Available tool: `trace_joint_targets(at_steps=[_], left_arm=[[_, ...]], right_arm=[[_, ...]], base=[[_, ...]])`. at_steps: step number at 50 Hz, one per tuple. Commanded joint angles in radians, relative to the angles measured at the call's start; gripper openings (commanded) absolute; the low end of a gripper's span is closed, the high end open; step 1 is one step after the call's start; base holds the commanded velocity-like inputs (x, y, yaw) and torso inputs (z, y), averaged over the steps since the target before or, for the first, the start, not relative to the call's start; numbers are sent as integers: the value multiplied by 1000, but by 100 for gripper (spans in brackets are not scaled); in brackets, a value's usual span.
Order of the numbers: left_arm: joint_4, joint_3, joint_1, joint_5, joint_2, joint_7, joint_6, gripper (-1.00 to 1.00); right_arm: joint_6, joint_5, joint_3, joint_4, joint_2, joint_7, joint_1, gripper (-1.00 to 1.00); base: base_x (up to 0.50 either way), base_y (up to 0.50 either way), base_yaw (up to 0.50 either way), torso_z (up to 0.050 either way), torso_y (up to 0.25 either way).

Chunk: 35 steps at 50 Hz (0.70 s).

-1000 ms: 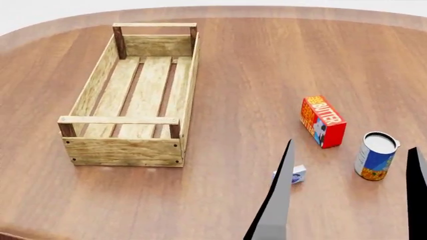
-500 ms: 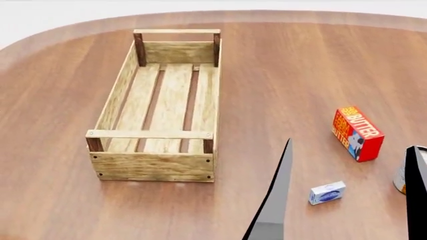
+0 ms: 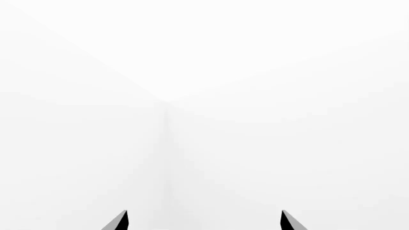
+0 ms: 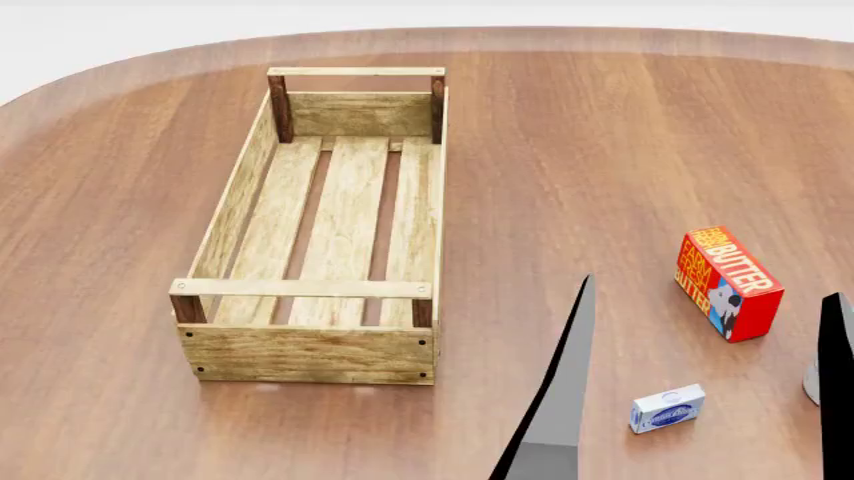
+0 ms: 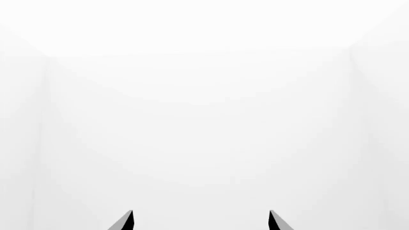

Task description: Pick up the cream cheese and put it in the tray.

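The cream cheese point(image 4: 667, 408), a small flat white box with a blue oval label, lies on the wooden table near the front right. The tray point(image 4: 314, 350), a long light-wood slatted crate, stands empty to its left. Two dark fingers point(image 4: 567, 390) rise from the bottom edge of the head view, wide apart, with the cream cheese seen between them; I take them for my right gripper point(image 4: 713, 287), open and empty. Both wrist views show only white wall. The left gripper point(image 3: 204, 220) and the right gripper point(image 5: 200, 220) have their tips spread apart there.
A red-orange BUTTER box point(image 4: 727, 282) stands behind the cream cheese. A sliver of the can point(image 4: 810, 385) shows at the right edge, behind the right finger. The round table's edge point(image 4: 134, 65) curves along the back and left.
The head view has shifted, so the crate, butter and cream cheese sit further right and lower. The cream cheese has come out from behind the finger. The can is now almost out of view.
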<state>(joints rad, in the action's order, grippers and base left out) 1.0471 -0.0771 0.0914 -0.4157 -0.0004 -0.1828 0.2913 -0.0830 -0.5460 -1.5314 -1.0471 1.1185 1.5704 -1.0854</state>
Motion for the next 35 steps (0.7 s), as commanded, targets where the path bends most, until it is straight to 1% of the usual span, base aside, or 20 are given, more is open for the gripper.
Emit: trace_joint_targets(at_steps=[1, 35], left_arm=[[0, 0, 0, 1, 0, 0, -2, 100], [0, 6, 4, 9, 0, 1, -7, 100]], right_arm=[[-25, 4, -1, 0, 7, 0, 2, 100], [-21, 6, -15, 0, 3, 0, -11, 100]], base=[[270, -23, 0, 0, 0], [289, -20, 0, 0, 0]])
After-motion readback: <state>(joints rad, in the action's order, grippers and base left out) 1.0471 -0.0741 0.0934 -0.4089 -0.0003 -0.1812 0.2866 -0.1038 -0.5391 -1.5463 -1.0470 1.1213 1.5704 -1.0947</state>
